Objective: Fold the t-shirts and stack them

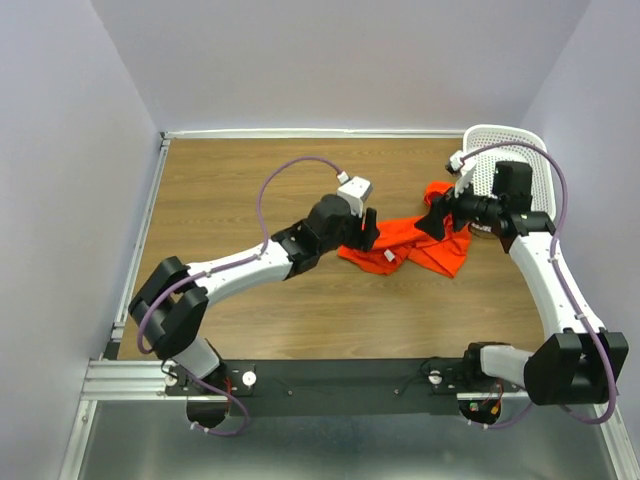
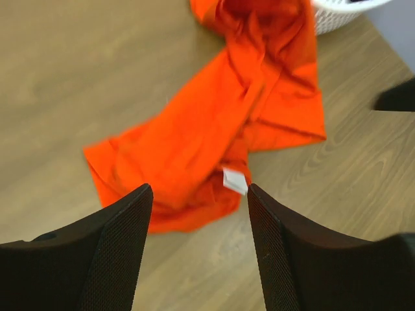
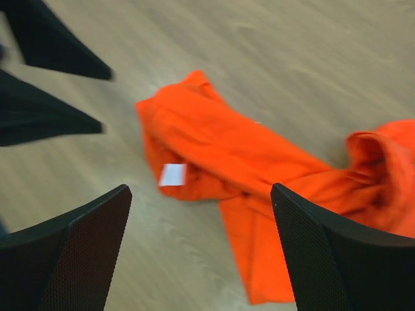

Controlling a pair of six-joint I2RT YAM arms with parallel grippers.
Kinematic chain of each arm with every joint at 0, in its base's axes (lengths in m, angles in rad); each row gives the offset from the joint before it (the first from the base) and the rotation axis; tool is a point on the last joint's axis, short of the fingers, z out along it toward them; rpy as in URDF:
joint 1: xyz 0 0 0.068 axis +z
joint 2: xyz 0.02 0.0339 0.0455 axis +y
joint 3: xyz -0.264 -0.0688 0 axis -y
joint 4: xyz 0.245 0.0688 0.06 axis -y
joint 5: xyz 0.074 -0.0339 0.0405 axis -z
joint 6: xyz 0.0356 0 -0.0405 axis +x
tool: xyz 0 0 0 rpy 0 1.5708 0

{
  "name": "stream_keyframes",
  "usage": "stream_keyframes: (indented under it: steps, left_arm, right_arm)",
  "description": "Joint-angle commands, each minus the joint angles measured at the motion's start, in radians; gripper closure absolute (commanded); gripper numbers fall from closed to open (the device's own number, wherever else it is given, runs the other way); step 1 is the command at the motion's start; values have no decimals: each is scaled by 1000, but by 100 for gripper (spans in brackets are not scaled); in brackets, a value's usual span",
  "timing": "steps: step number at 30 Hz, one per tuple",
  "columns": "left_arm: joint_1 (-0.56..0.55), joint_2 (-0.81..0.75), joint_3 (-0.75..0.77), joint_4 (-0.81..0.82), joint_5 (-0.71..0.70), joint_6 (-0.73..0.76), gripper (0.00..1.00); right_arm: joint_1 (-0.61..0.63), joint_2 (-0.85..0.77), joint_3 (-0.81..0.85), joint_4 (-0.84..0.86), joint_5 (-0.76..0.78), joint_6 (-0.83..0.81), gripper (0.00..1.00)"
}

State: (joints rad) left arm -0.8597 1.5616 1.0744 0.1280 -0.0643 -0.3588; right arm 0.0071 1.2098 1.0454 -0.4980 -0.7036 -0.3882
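Observation:
One bright orange-red t-shirt (image 1: 415, 243) lies crumpled on the wooden table, stretched from the middle toward the basket. It shows in the left wrist view (image 2: 220, 123) and the right wrist view (image 3: 259, 162), with its white neck label (image 2: 235, 180) (image 3: 172, 174) at the near edge. My left gripper (image 1: 368, 232) is open and empty, well above the shirt's left end (image 2: 198, 194). My right gripper (image 1: 437, 217) is open and empty, over the shirt's right part (image 3: 201, 194).
A white plastic lattice basket (image 1: 520, 160) stands at the back right corner, its rim just beyond the shirt (image 2: 337, 16). The purple walls close the table on three sides. The left gripper's fingers (image 3: 45, 84) show at upper left in the right wrist view.

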Motion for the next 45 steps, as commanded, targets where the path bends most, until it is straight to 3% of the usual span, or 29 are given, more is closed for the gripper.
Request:
stream_keyframes:
  steps: [1,5,10,15,26,29,30,31,32,36,39,40,44,45]
  left_arm:
    - [-39,23,-59,21,-95,-225,32]
    - [-70,58,-80,59,-212,-394,33]
    - [-70,172,-53,84,-232,-554,35]
    - [-71,264,-25,98,-238,-629,42]
    - [-70,287,-27,81,-356,-671,44]
    - [-70,314,-4,82,-359,-655,58]
    - [-71,318,7,84,-358,-651,82]
    - [-71,311,10,87,-355,-643,95]
    - [-70,292,12,87,-351,-623,100]
    - [-70,166,-11,93,-377,-534,100]
    - [-6,36,-30,97,-390,-477,100]
    - [80,13,-34,119,-352,-465,100]
    - [331,11,14,234,-113,-425,100]
    - [378,64,75,269,6,-392,96]
  right_arm:
    - [1,-12,-50,-83,-224,52,6]
    - [1,-26,-85,-70,-159,61,8]
    - [1,-7,-104,-62,-152,74,7]
    - [1,-15,-105,-59,-140,74,7]
    - [1,-16,-113,-56,-140,72,7]
    - [1,-16,-111,-56,-137,74,7]
    - [1,-18,-114,-56,-134,71,7]
    - [1,-18,-114,-56,-132,72,7]
    - [1,-19,-114,-56,-128,69,7]
    - [1,-26,-114,-56,-123,68,7]
    - [1,-29,-114,-56,-123,68,7]
    - [1,-30,-114,-56,-125,69,7]
    - [1,-33,-113,-56,-123,68,7]
    - [1,-36,-114,-56,-117,66,7]
